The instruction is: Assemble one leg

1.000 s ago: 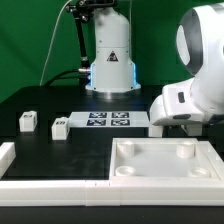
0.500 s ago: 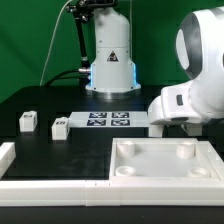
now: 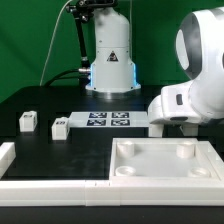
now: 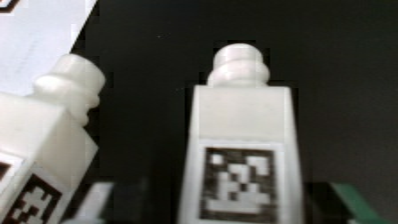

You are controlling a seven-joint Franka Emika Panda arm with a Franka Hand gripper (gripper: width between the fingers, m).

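The gripper has been closing: the end effector (image 4: 228, 205) straddles the leg (image 4: 240, 130).

The exterior view is evenly lit yet soft and coarse, the white panel (image 3: 165, 162) glaring with faint shadows in its sockets against the dull black table (image 3: 60, 150), while the wrist view is dimmer and blurred, the leg (image 4: 240, 130) right at the tool (image 4: 222, 206) out of focus.
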